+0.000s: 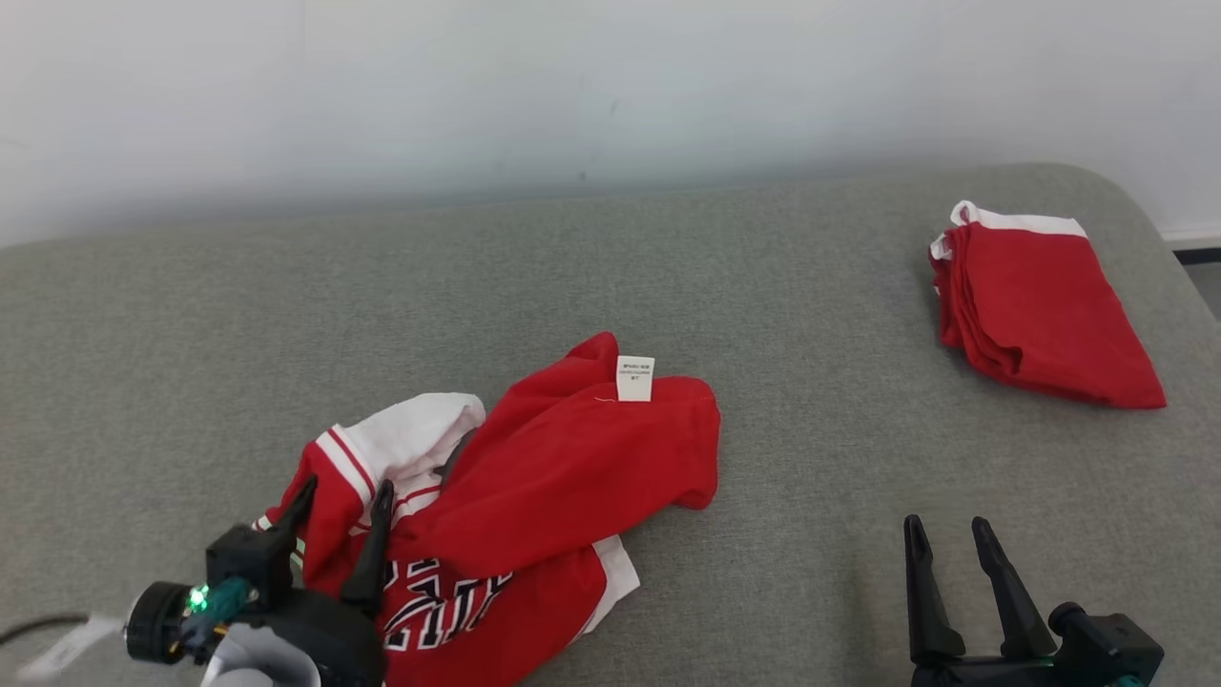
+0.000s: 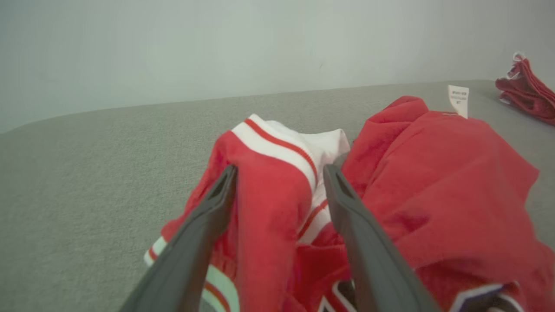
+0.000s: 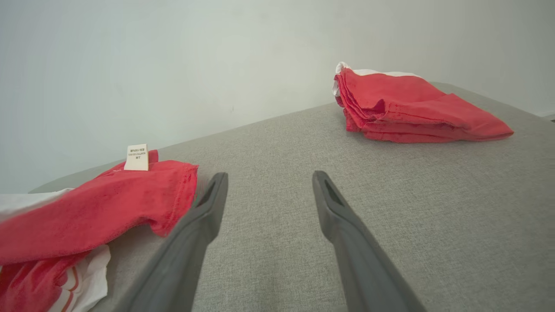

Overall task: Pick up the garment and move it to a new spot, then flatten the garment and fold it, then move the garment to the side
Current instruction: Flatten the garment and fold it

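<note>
Grey cushion [image 1: 763,286] held the crumpled red garment [image 1: 563,458]; left gripper [image 1: 347,487] stood spread wide astride a fold, right gripper [image 1: 947,525] gaped empty beside it, folded red pile [image 1: 1040,315] well apart.

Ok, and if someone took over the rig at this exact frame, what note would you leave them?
Left gripper: open, straddling a fold of the crumpled garment, not clamped.
Right gripper: open, empty, above the bare grey surface.
A folded red garment lies at far right.
Done: no flattening or folding yet.
Left: flatten, fold, move aside.
</note>
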You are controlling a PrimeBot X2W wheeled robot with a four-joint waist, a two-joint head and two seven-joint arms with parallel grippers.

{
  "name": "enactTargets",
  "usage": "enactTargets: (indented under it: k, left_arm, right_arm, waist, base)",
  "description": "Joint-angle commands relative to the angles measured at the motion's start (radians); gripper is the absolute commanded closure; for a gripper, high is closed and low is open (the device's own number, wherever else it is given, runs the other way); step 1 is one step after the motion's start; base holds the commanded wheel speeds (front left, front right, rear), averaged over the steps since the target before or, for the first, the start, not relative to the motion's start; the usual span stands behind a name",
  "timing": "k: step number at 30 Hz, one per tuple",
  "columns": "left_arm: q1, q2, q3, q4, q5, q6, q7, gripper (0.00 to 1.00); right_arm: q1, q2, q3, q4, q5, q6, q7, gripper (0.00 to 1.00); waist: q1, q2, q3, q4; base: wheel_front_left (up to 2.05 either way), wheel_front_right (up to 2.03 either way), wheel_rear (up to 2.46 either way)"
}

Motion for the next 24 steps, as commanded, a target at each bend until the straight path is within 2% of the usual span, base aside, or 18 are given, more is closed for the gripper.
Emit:
enactTargets:
  k: [1, 4, 6, 7, 13, 24]
  left_arm:
    - [-0.034, 0.01, -0.013, 0.048, 0.02, -0.002, 0.017, 0.0]
    - [-0.072, 0.017, -0.026, 0.127, 0.035, 0.014, 0.047, 0.0]
    - [-0.103, 0.007, -0.025, 0.159, 0.028, 0.013, 0.041, 0.97]
    - [-0.117, 0.004, -0.026, 0.176, 0.024, 0.009, 0.038, 1.0]
    - [-0.221, 0.012, -0.027, 0.201, -0.006, -0.015, 0.021, 1.0]
    - [-0.484, 0.095, -0.062, 0.21, -0.058, -0.03, 0.074, 1.0]
  right_arm:
    - [-0.016, 0.0, 0.0, 0.004, -0.003, -0.003, -0.001, 0.0]
    - [-0.018, 0.0, 0.005, 0.007, -0.001, -0.003, -0.001, 0.0]
    - [-0.026, -0.001, 0.006, 0.006, 0.001, -0.003, -0.001, 0.0]
    - [-0.031, -0.001, 0.006, 0.005, 0.003, -0.003, -0.001, 0.0]
    - [-0.044, -0.001, 0.006, 0.0, -0.003, -0.003, -0.001, 0.0]
    - [-0.102, -0.001, 0.026, -0.006, 0.008, -0.003, -0.001, 0.0]
  waist:
    - [-0.0001, -0.0001, 0.015, -0.016]
    - [-0.0001, -0.0001, 0.021, -0.023]
    - [-0.0001, -0.0001, 0.027, -0.026]
    - [-0.0001, -0.0001, 0.03, -0.027]
    - [-0.0001, -0.0001, 0.049, -0.031]
    - [-0.0001, -0.0001, 0.114, -0.1]
  base:
    - [0.0, 0.0, 0.0]
    - [0.0, 0.0, 0.0]
    - [0.0, 0.0, 0.0]
    - [0.0, 0.0, 0.0]
    - [0.0, 0.0, 0.0]
    - [0.0, 0.0, 0.0]
